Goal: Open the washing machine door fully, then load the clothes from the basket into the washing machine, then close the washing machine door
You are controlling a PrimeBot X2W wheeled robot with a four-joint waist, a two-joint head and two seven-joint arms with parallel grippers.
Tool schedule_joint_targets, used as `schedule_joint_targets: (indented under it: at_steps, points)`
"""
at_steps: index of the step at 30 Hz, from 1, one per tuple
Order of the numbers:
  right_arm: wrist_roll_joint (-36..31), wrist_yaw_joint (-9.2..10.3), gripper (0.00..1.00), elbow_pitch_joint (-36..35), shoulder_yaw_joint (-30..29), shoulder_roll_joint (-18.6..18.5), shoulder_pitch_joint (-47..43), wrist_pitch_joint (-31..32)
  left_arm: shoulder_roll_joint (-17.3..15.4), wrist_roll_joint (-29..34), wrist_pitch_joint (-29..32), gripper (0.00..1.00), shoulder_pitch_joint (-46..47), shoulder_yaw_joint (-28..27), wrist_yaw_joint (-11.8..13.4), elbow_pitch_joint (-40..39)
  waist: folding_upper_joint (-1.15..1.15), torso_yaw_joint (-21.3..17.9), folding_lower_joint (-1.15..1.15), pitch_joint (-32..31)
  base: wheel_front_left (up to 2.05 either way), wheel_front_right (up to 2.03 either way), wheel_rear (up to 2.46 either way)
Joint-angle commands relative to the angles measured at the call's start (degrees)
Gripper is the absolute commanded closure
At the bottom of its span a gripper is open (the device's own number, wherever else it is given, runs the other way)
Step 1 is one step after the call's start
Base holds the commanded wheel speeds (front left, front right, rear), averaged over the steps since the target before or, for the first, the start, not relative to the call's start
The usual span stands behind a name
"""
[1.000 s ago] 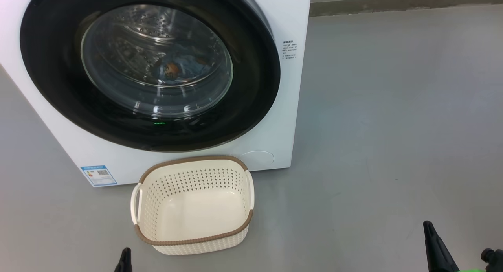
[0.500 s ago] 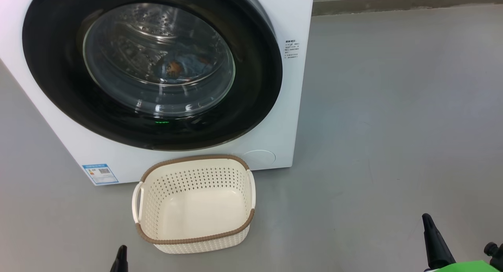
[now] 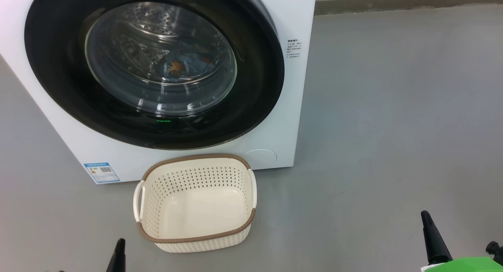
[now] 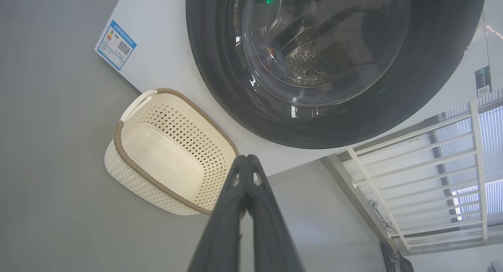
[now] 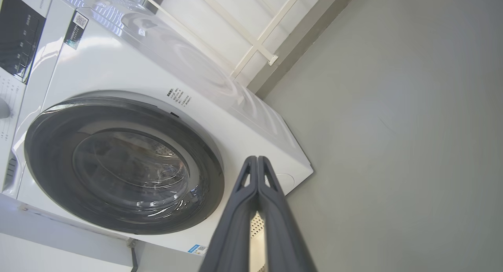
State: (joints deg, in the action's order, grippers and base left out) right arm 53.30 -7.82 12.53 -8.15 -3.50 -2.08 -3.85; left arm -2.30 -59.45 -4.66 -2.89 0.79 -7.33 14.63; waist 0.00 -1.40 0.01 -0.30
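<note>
A big white boxy front-loading washing machine (image 3: 292, 122) was seen standing on a grey floor (image 3: 393, 126). Its large round door (image 3: 259, 79), a glossy black rim around a bulging clear glass window, was shut flush against the front. Soft light-blue clothes (image 3: 188, 63) with an orange-brown print were made out through the glass, low in the perforated steel drum; a second garment could not be told. A small cream perforated plastic basket (image 3: 204, 245) with a brown woven-look rim and white side handles was set on the floor just in front of the machine, below the door, its bare bottom shown. A small blue label sticker (image 3: 101, 172) was noted on the machine's lower left corner, near the basket. The left claw (image 3: 120, 243) was seen near the basket's front left corner but apart from it, fingers pinched fully together, nothing gripped. The right claw (image 3: 425, 217) was held well apart from the basket, over bare floor, likewise pressed together on nothing.
</note>
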Motion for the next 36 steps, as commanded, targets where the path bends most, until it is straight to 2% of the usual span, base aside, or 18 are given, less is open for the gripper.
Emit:
schedule_joint_targets:
  at_steps: [1,36]
  points:
    - [2.0,0.17,1.0,-1.1,0.8,-0.2,2.5,0.6,-1.0,-1.8,0.4,1.0,3.2,-1.5,-0.1,-1.1,0.0,0.0,0.0,0.0,0.0,0.0,0.0]
    - [24.3,0.27,1.0,0.5,1.3,0.3,6.0,6.5,-1.3,-21.1,6.3,1.0,6.7,-4.3,-0.1,-0.8,0.0,0.9,-0.01,0.3,0.0,0.0,0.0]
